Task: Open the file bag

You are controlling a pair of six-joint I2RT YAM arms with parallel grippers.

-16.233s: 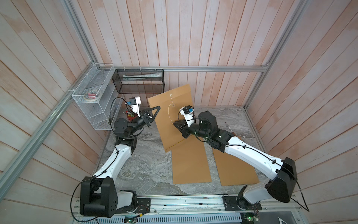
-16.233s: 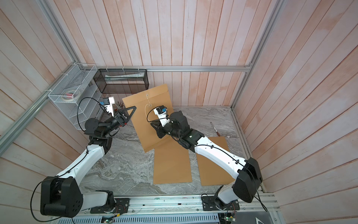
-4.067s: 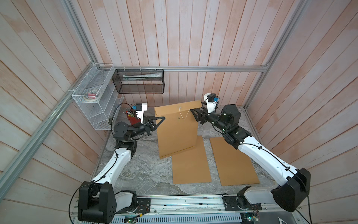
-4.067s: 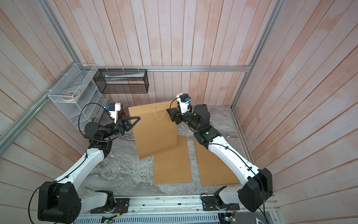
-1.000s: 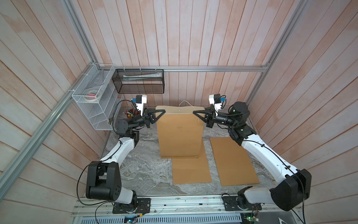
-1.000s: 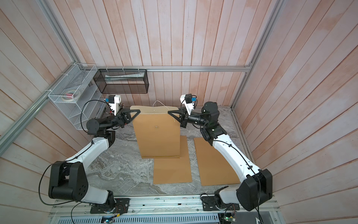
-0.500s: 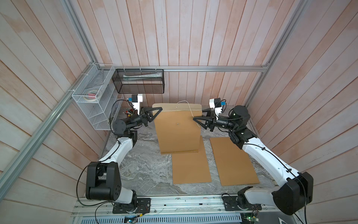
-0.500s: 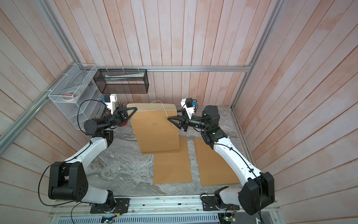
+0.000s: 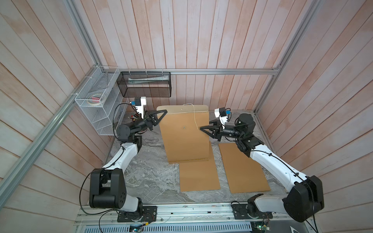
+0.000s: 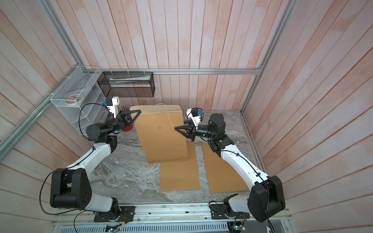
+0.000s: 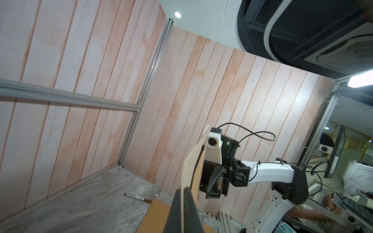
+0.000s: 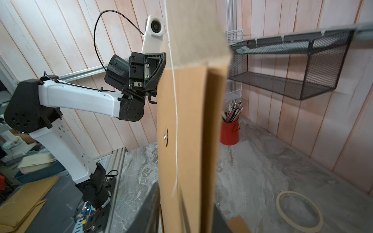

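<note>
On the table (image 9: 151, 171) are noted one red pencil pot (image 12: 230, 133), one tape roll (image 12: 298, 209), one pen (image 11: 138, 197) and two flat bags (image 9: 198, 175), one partly hidden by the file bag (image 9: 184, 137). That bag is held upright between the arms, long axis near vertical, flap up, its corner pinched by the clenched left gripper (image 9: 164, 111); at the opposite edge the right gripper (image 9: 201, 128) is seen, its grip not to be told

No legible txt, labels or nos. anywhere; tiny print on marker pen (image 11: 138, 197) too small, blurred.
</note>
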